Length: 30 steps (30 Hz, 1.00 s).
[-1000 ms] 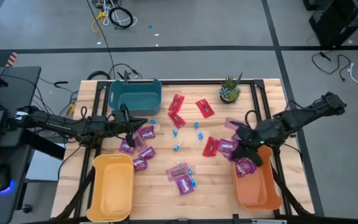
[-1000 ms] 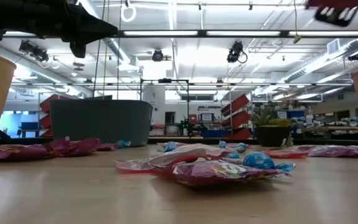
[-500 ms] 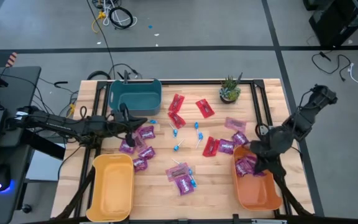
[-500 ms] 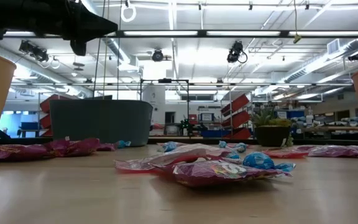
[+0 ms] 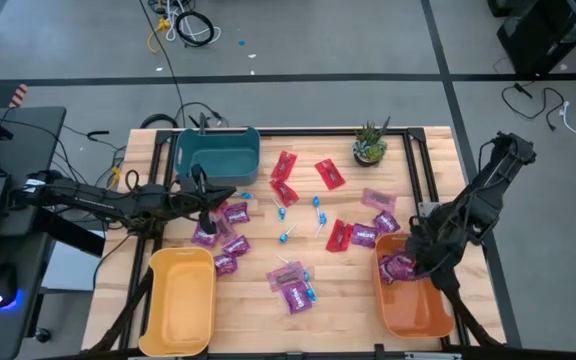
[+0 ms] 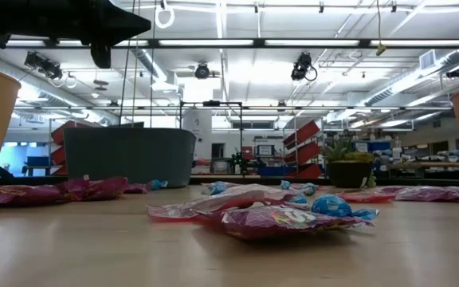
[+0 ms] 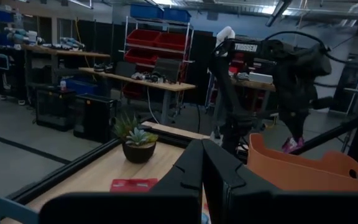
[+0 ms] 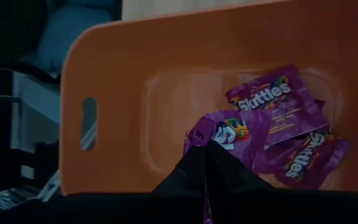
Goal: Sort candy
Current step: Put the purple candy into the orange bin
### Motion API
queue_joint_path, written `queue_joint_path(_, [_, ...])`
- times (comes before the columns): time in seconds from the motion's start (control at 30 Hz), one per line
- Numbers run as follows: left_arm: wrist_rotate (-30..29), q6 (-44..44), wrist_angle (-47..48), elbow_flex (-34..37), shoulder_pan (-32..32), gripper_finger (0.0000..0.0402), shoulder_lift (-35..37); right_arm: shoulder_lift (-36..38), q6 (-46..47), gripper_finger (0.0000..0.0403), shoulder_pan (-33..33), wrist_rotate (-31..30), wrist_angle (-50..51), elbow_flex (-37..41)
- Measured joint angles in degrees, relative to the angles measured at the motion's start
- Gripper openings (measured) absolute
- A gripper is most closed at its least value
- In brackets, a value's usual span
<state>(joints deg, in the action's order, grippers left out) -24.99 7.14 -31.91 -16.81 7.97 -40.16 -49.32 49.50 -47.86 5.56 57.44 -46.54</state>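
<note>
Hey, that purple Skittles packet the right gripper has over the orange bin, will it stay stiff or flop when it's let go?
Likely floppy: the purple Skittles packet hangs crumpled from the shut right gripper. Probably light, since a corner pinch holds it. Its glossy film looks slippery, so it may slide against the packets already in the orange bin.

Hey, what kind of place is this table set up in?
Likely a robotics lab or workshop: shelving with red bins, workbenches with gear, and cables on the floor.

open tabletop (image 5: 343, 295) between yellow bin (image 5: 178, 300) and orange bin (image 5: 413, 300)
</note>
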Motion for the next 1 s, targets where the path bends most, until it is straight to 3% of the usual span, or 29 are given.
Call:
queue_joint_path(0.5, [0.0,0.9,0.1,0.0,0.0,0.0006,0.0,-14.0,-0.2,0.0001,-0.1,0.3,-6.3,0.0])
queue_joint_path(1.0, [0.0,0.9,0.1,0.0,0.0,0.0006,0.0,-23.2,-3.0,0.0017,-0.1,1.8,-12.0,0.0])
